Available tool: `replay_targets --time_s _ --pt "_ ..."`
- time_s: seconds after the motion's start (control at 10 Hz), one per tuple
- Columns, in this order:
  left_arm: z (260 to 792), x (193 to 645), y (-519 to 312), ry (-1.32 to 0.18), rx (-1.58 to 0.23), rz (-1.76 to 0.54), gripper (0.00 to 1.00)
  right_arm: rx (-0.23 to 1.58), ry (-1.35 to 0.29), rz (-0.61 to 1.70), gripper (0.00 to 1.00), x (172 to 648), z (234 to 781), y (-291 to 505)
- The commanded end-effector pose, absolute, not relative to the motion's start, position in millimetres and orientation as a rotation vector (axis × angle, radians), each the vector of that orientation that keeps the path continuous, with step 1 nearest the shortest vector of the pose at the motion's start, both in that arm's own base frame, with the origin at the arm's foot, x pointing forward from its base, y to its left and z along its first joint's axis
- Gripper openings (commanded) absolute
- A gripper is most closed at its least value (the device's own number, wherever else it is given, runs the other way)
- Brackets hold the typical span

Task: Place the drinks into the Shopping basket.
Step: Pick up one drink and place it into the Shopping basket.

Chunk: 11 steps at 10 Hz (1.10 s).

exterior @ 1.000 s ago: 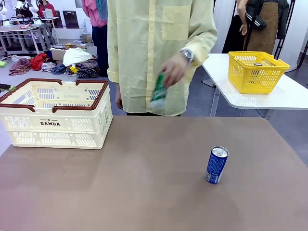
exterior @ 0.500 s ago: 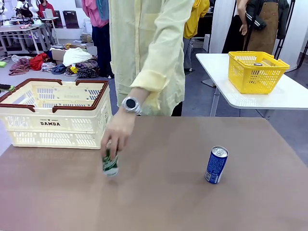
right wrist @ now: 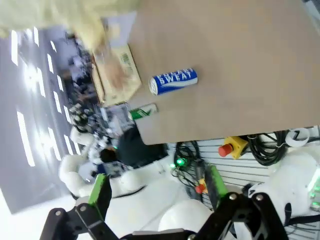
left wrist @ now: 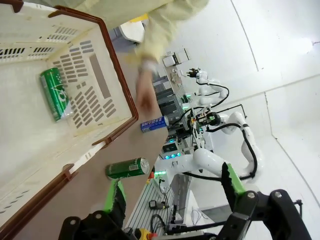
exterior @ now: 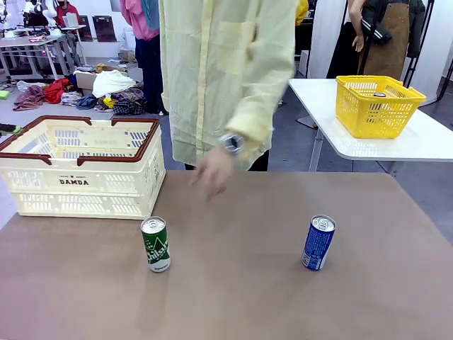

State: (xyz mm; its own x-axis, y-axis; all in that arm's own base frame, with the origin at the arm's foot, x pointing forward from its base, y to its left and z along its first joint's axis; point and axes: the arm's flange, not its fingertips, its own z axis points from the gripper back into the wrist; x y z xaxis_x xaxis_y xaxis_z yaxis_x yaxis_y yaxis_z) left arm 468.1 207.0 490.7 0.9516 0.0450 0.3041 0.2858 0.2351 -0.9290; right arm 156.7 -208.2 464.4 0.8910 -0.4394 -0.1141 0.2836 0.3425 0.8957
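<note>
Drinks number three: one green can (exterior: 156, 244) stands upright on the bench (exterior: 233, 297) just in front of the basket (exterior: 42, 195), one blue can (exterior: 318, 243) stands upright well apart to its right, and a second green can (left wrist: 56, 94) lies on its side inside the basket. The basket's side reads "DAMDA"; the blue can reads "SWEAT". Left jaws and right jaws are both spread, pinching nothing.

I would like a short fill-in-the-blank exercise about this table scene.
The green can stands nearer the Shopping basket than the ____ can does.
The basket's side reads ____.
These two cans stand upright on the ____.
The left claw and right claw are both ____.
Missing: blue; DAMDA; table; open.
</note>
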Motion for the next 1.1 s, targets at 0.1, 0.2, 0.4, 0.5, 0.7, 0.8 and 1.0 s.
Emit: replay_targets --time_s 0.1,0.2,0.4,0.5,0.7,0.8,1.0 --pt "493 466 206 -0.291 -1.324 -0.168 1.00 0.960 -0.160 -0.342 1.00 201 483 -121" --pt "493 466 206 -0.291 -1.324 -0.168 1.00 1.032 -0.145 -0.343 1.00 198 486 -144" --pt "493 466 206 -0.291 -1.324 -0.168 1.00 1.037 -0.175 -0.399 1.00 187 480 -168" --pt "493 466 206 -0.291 -1.324 -0.168 1.00 0.963 -0.170 -0.360 1.00 194 479 -146" --pt "493 466 206 -0.291 -1.324 -0.168 1.00 0.823 -0.132 -0.243 1.00 231 484 -76" --pt "493 466 206 -0.291 -1.324 -0.168 1.00 0.748 -0.113 -0.191 1.00 246 486 -38" --pt "493 466 206 -0.291 -1.324 -0.168 1.00 0.571 -0.096 -0.123 1.00 275 480 41"
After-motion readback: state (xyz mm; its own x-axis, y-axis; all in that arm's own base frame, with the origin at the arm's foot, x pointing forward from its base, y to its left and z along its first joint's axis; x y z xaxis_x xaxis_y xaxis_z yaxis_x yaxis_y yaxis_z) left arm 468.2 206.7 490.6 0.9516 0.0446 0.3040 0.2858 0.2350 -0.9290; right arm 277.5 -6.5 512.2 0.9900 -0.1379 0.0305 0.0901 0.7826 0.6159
